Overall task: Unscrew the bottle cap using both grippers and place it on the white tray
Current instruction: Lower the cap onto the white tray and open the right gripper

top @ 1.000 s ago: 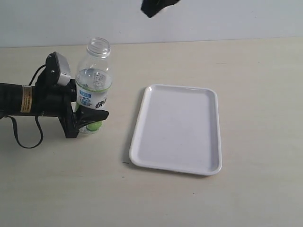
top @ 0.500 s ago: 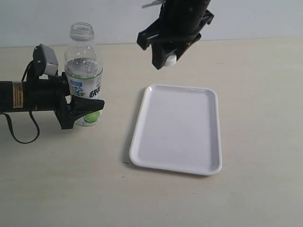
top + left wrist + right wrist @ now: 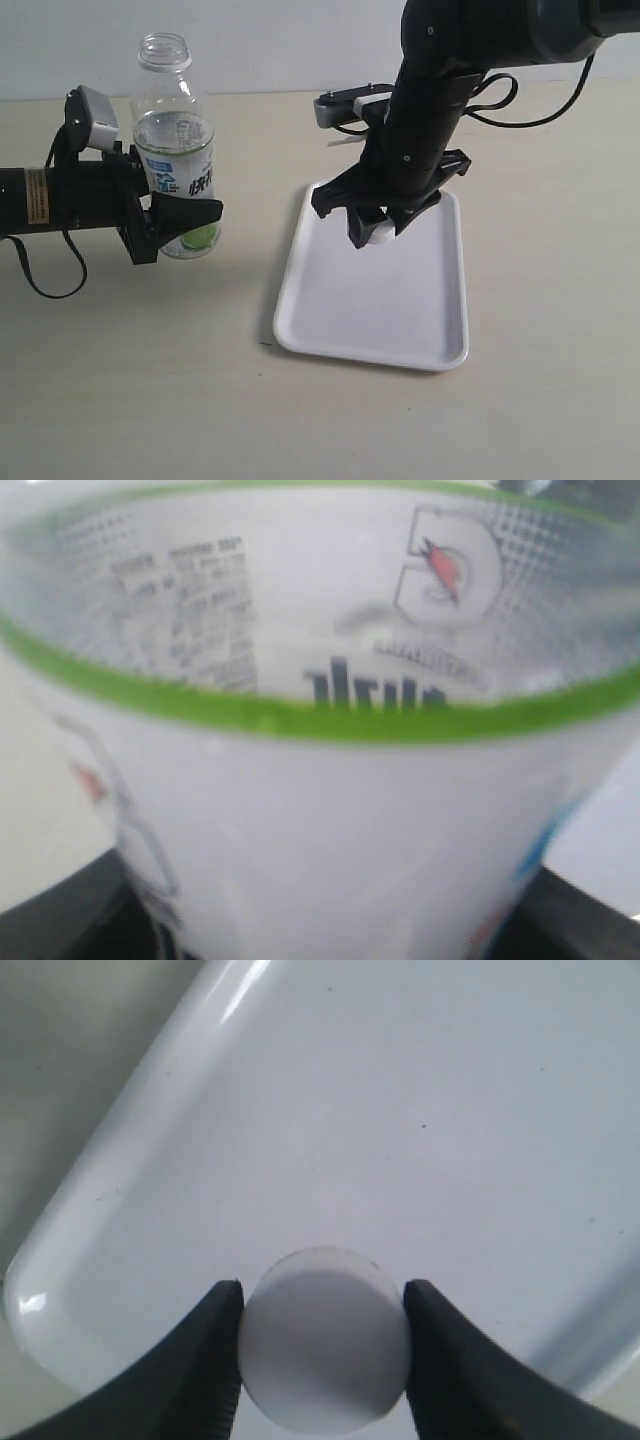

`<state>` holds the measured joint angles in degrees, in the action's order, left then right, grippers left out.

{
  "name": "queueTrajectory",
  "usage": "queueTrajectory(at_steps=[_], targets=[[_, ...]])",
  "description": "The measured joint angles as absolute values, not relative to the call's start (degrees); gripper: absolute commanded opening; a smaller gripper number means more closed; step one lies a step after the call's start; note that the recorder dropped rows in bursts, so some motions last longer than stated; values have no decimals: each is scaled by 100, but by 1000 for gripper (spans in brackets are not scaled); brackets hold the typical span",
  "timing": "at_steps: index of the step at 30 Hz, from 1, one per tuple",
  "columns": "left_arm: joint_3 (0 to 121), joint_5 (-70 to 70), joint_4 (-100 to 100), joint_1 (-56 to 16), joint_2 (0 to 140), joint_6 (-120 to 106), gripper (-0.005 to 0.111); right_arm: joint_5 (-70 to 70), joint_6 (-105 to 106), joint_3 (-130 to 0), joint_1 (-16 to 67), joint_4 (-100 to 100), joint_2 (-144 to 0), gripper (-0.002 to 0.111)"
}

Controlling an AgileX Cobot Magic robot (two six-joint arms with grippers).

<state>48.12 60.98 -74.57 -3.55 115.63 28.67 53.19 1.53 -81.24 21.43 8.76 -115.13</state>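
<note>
Right gripper [image 3: 373, 230] is clamping the cap [image 3: 325, 1352] by its side, low over the far half of the tray [image 3: 420, 330]; I cannot tell whether they are touching. I am judging the placing step to be in hand. The next move is calling for a short descent, then parting the jaws. The right arm is reaching steeply down. Left gripper [image 3: 185, 222] is clamping the bottle [image 3: 172, 120] low, arm lying level; the bottle is standing upright, uncapped, left of the tray.

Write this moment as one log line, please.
left gripper: holding bottle upright, uncapped | right gripper: holding bottle cap above white tray
</note>
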Motion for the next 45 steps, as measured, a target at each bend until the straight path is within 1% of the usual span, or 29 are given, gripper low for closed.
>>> queueTrajectory(at_steps=[8, 16, 19, 23, 25, 27, 28, 29, 33, 38, 45], targets=[[4812, 6102, -7457, -355, 11563, 2867, 0, 4857, -493, -8110, 2143, 482, -11538, 0], [4812, 6112, -7446, -355, 11563, 2867, 0, 4913, -549, -8099, 2143, 614, -12126, 0], [4812, 6112, -7409, -355, 11563, 2867, 0, 4594, -563, -8099, 2143, 716, -12194, 0], [4812, 6112, -7400, -355, 11563, 2867, 0, 4531, -701, -8099, 2143, 738, -12324, 0], [4812, 6112, -7388, -355, 11563, 2867, 0, 4531, -846, -8110, 2143, 738, -12337, 9], [4812, 6112, -7373, -355, 11563, 2867, 0, 4531, -891, -8110, 2143, 738, -12337, 26], [4812, 6112, -7363, -355, 11563, 2867, 0, 4531, -901, -8110, 2143, 738, -12337, 37], [4812, 6112, -7363, -355, 11563, 2867, 0, 4531, -916, -8120, 2143, 738, -12337, 44], [4812, 6112, -7350, -355, 11563, 2867, 0, 4674, -920, -8120, 2143, 738, -12337, 64], [4812, 6112, -7350, -355, 11563, 2867, 0, 4812, -1046, -8134, 2143, 741, -12337, 78], [4812, 6125, -7329, -355, 11563, 2867, 0, 5004, -1165, -8109, 2143, 717, -12230, 80]])
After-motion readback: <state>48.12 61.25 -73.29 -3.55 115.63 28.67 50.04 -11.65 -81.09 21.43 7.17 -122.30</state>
